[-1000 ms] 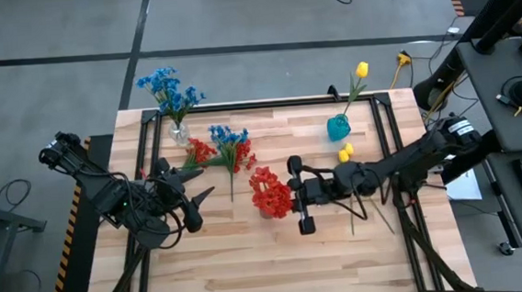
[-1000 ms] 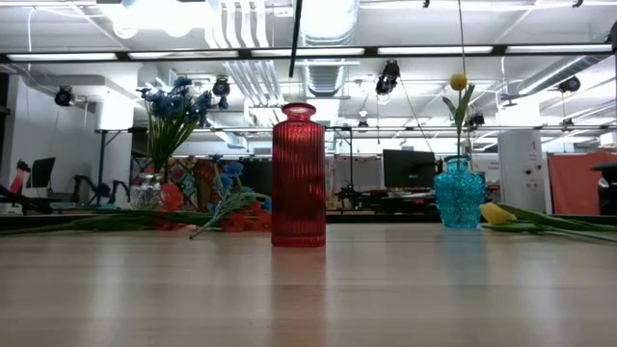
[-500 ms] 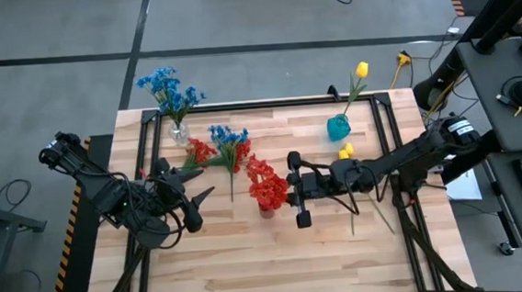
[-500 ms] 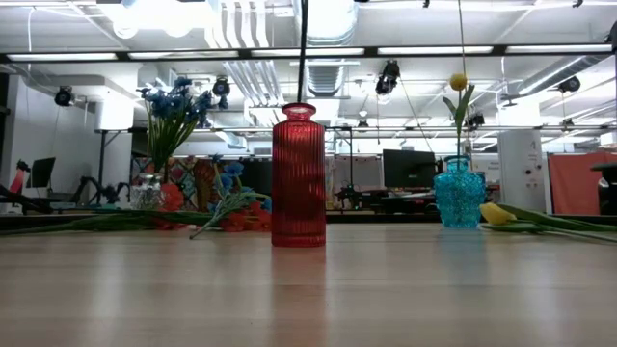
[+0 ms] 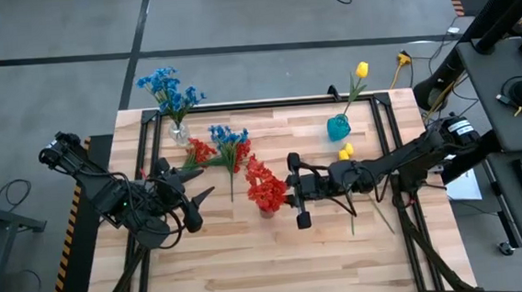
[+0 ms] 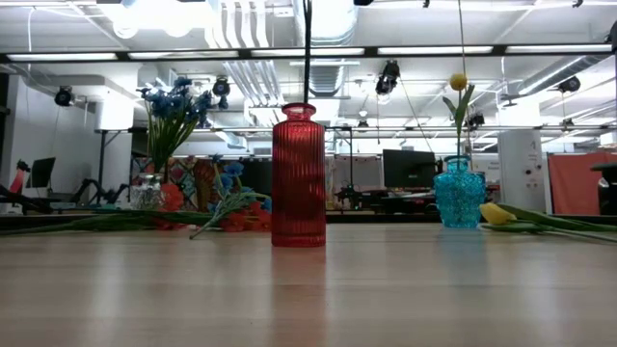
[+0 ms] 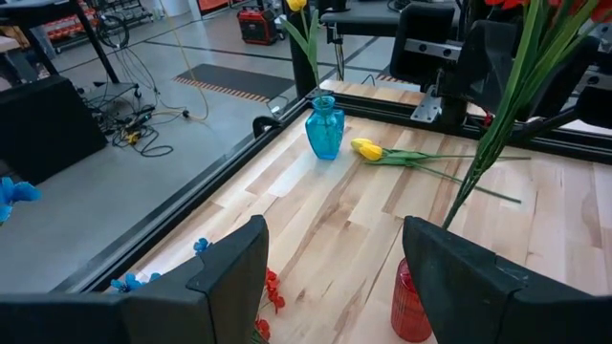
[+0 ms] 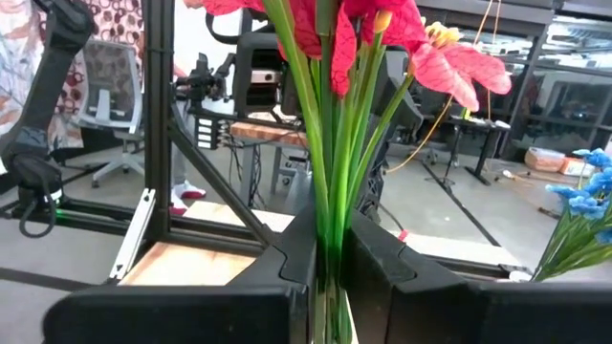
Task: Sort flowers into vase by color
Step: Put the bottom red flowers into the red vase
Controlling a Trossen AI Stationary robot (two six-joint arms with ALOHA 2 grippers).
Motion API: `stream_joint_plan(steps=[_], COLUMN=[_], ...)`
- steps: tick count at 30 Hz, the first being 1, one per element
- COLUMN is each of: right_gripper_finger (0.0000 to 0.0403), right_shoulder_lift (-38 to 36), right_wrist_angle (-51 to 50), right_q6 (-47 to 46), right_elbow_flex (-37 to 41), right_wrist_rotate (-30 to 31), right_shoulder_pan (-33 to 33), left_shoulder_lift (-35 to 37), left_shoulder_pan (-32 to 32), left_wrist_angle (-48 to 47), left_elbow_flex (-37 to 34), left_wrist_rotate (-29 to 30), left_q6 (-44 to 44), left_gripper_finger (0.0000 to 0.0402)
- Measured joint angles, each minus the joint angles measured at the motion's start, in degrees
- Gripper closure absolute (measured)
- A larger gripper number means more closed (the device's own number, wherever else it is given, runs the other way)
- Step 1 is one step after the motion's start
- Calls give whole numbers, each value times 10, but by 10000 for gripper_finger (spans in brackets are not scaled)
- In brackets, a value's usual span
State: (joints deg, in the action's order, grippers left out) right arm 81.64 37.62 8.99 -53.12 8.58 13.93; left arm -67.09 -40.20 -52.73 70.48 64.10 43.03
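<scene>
A red ribbed vase (image 6: 298,178) stands upright at the table's middle. My right gripper (image 5: 288,192) reaches in level from the right, shut on a red flower sprig (image 5: 265,183) above the vase. The sprig's thin stems (image 6: 308,48) come straight down to the vase's mouth. My left gripper (image 5: 197,186) waits open, left of the vase; its wrist view shows the vase (image 7: 412,304) and the stems (image 7: 497,124). A loose red sprig (image 5: 199,152) and a blue one (image 5: 229,143) lie flat on the table. Yellow tulips (image 5: 345,151) lie near the teal vase (image 5: 338,127). My right gripper pinches the red sprig's bundle of green stems (image 8: 325,215) between its two fingers, below the blossoms (image 8: 330,19). The fingers come level from the table's right and lie across the stems. The sprig stands upright in the hold, its lower ends at the red vase's mouth (image 6: 299,106).
A clear vase (image 5: 179,132) with blue flowers (image 5: 170,90) stands at the far left corner. The teal vase at the far right holds one yellow tulip (image 5: 362,69). A black frame rail (image 5: 267,105) runs along the far edge. Bare wood (image 5: 278,264) lies toward the near edge.
My right gripper has come down a little, carrying the red sprig. In the low view the stems have moved over the red vase's mouth and come down from above it until they reach the mouth. The left arm has kept still.
</scene>
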Motion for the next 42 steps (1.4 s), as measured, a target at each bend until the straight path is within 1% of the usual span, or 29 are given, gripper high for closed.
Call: stream_joint_plan(steps=[8,14,21,23,26,35,42], right_gripper_finger=[369,369,369,363,343,255,207], right_shoulder_lift=[24,46,48,48,48,47,39], right_wrist_angle=[11,37,33,31,28,-4,-51], right_q6=[-2,-29,-45,-46,-52,-61,-61], right_elbow_flex=[0,0,0,0,0,0,0], right_wrist_rotate=[5,5,5,5,5,25,26], right_shoulder_pan=[-1,-11,-14,-14,-14,-14,-13], left_shoulder_lift=[0,0,0,0,0,0,0], left_shoulder_pan=[0,0,0,0,0,0,0], left_wrist_angle=[0,0,0,0,0,0,0], left_elbow_flex=[0,0,0,0,0,0,0], left_wrist_rotate=[0,0,0,0,0,0,0], left_q6=[0,0,0,0,0,0,3], left_gripper_finger=[177,177,177,177,177,177,177])
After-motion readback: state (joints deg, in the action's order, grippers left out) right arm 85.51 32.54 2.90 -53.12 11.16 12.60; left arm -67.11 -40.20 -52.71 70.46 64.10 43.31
